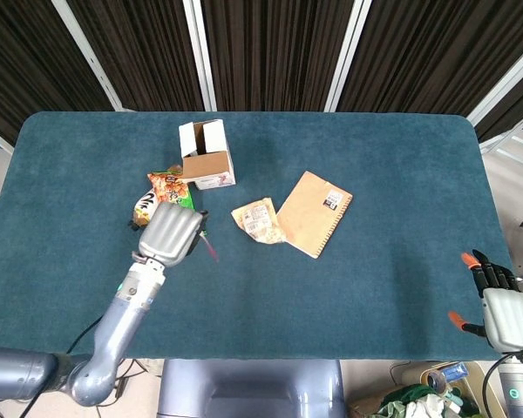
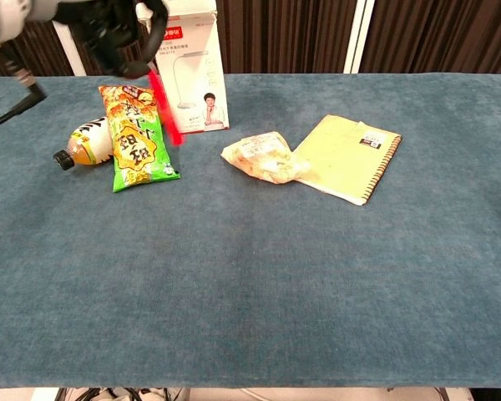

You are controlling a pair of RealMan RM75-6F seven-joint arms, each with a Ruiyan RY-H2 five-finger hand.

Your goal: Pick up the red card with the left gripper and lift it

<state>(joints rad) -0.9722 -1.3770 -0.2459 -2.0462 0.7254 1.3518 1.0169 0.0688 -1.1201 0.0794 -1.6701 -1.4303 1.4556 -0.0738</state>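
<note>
The blue-carpeted table [image 1: 375, 157] fills both views, its long edge running across the chest view. On it, toward the right of centre, lies a tan spiral notebook [image 1: 315, 212], its coil along the lower right edge. Just left of it, touching its corner, sits a crumpled clear bag of pale snacks [image 2: 264, 157]. At the far side stands a white open-topped box [image 2: 185, 68] with a printed lamp and a small portrait on its face. Left of the box lies a green and orange snack packet [image 2: 137, 140], with a bottle [image 2: 86, 143] resting against its left edge, cap pointing outward. The left hand [image 1: 172, 233] is raised above the table near the packet and the box; its fingers are curled around the top end of the red card [image 2: 164, 107], which hangs down from the grip as a thin strip clear of the cloth, in front of the box in the chest view. The right hand [image 1: 501, 305] rests off the table's right edge, holding nothing, its orange-tipped fingers spread apart.
</note>
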